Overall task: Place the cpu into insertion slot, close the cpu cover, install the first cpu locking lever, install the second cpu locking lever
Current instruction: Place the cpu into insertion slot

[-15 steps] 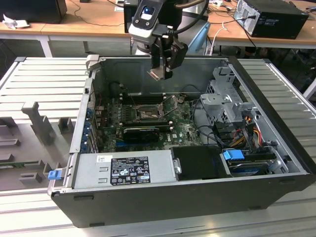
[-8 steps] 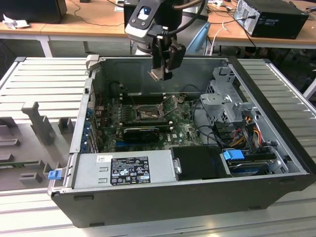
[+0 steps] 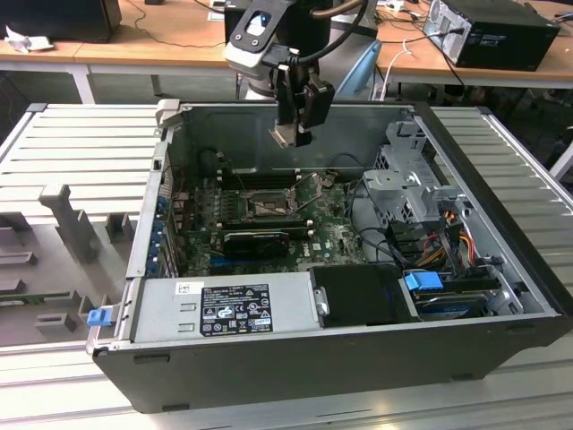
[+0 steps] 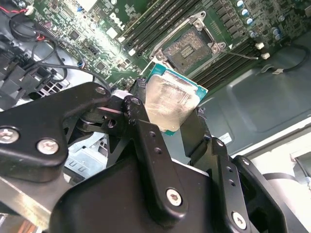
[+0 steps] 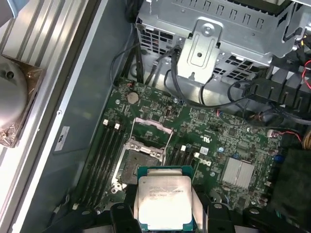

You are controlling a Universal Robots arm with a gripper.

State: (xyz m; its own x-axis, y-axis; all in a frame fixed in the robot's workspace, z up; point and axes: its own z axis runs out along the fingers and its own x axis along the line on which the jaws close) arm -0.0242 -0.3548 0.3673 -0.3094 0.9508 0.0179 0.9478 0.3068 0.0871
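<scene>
Claw [image 5: 165, 213] clamped on cpu [image 5: 164, 196] | cpu side edges covered by claw | insertion slot [image 5: 141, 162] partly hidden behind cpu

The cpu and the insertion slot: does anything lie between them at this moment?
No. In the exterior view the gripper holds the cpu above the insertion slot, with only bare air between.

A ribbed silver-grey metal counter [image 3: 81, 143] carries everything here, its slats showing on both sides of the load. A big black computer tower case [image 3: 358, 358] lies on its side in the middle of the counter, open face up and flat on the slats. At the exterior view's left, several grey blocky fixtures [image 3: 67, 215] stand on the counter beside the case.
</scene>
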